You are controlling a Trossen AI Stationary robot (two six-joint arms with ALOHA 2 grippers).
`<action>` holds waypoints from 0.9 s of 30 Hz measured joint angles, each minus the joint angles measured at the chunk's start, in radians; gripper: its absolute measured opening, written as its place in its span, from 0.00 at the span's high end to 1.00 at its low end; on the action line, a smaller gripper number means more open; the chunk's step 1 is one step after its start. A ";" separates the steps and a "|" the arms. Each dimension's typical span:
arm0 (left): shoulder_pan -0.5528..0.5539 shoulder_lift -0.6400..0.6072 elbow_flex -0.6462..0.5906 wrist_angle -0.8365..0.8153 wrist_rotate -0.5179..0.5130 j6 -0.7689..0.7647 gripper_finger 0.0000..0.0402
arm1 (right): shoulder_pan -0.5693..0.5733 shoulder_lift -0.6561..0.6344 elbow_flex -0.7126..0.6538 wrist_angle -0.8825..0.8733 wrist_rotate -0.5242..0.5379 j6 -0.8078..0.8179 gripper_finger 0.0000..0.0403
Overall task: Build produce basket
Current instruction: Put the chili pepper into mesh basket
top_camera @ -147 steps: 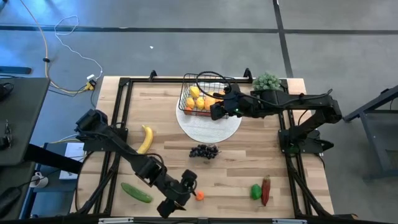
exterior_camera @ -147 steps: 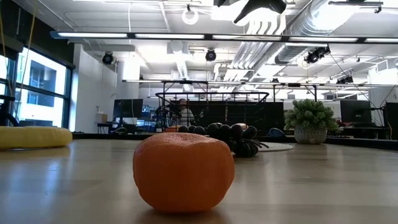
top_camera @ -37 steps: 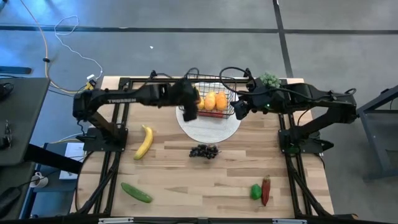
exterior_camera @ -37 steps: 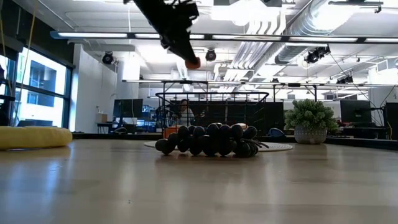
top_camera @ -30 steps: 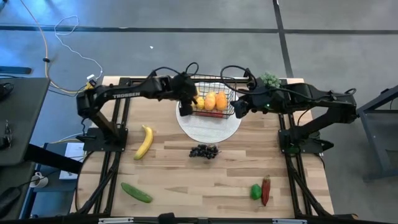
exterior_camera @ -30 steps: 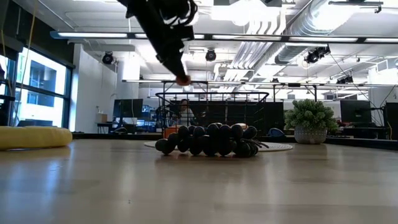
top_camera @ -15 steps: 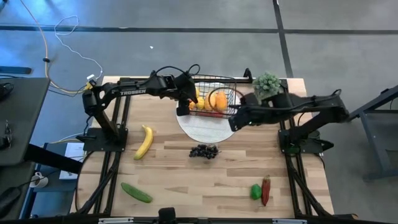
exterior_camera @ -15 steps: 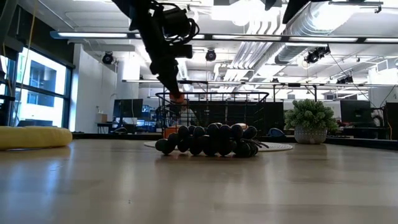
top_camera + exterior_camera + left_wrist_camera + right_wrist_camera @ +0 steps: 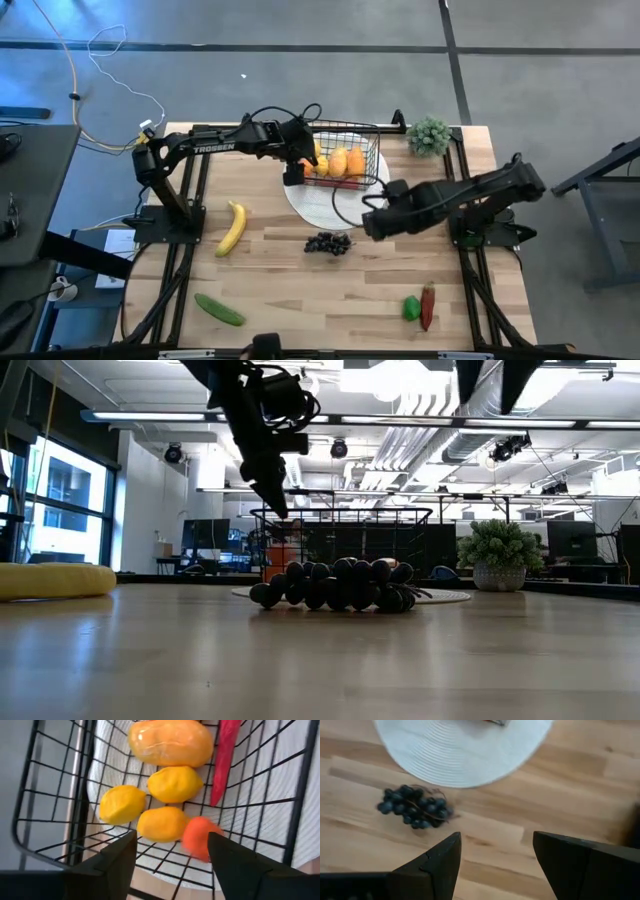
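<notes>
The black wire basket (image 9: 342, 160) stands on the round white plate (image 9: 335, 205) at the table's far middle. It holds two mangoes (image 9: 170, 742), three lemons (image 9: 175, 784), a red chili (image 9: 225, 755) and a blurred orange (image 9: 200, 837) beside the lemons. My left gripper (image 9: 172, 865) hangs open over the basket's left end (image 9: 293, 165), nothing between its fingers. My right gripper (image 9: 495, 865) is open above the wood near the plate's near right rim (image 9: 375, 222), pointing down. The dark grapes (image 9: 415, 812) lie on the table to its left.
A banana (image 9: 233, 228) lies at the left, a cucumber (image 9: 219, 309) near the front left. The green pepper (image 9: 411, 308) and a second chili (image 9: 428, 305) lie near the front right. A potted plant (image 9: 430, 133) stands at the far right corner.
My left gripper has moved across to the basket's left end and let go of the orange, which has dropped in beside the lemons. My right gripper has swung from the basket's right end toward the near edge and down, tipping to point down near the grapes.
</notes>
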 joint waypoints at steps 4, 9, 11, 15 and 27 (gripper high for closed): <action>0.000 0.000 0.000 -0.001 -0.051 0.000 0.40 | 0.064 0.017 0.000 -0.064 -0.010 0.152 0.43; -0.007 -0.005 0.000 -0.005 -0.058 0.000 0.40 | 0.148 0.028 0.000 -0.083 -0.014 0.310 0.43; -0.015 -0.016 0.000 -0.004 -0.059 -0.003 0.40 | 0.175 0.032 0.000 -0.086 -0.015 0.355 0.43; -0.038 -0.051 0.000 -0.007 -0.053 -0.029 0.40 | 0.230 0.055 0.000 -0.084 -0.053 0.420 0.43; -0.148 -0.169 0.001 -0.018 -0.049 -0.182 0.40 | 0.422 0.154 0.000 -0.085 -0.215 0.645 0.43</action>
